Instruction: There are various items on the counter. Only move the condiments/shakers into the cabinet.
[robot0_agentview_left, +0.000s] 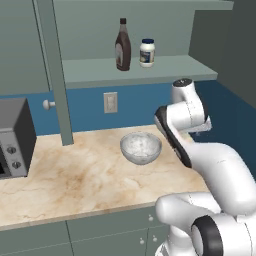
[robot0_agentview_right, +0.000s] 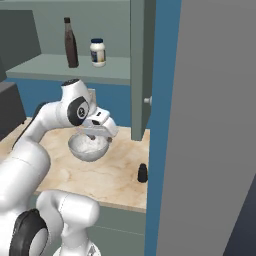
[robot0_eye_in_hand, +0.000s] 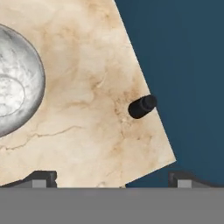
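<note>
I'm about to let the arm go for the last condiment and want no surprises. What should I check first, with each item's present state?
1. Dark brown syrup bottle on the grey-green cabinet's pale shelf: ok.
2. White blue-lidded jar on that shelf beside the bottle: ok.
3. Small black shaker upright on the beige marbled counter, near its edge: not ok, yet to move.
4. Gripper open, with nothing between the fingers: ok.
5. Clear glass bowl apart from the shaker: ok.
6. Free shelf room for the shaker beside the jar: ok.
</note>
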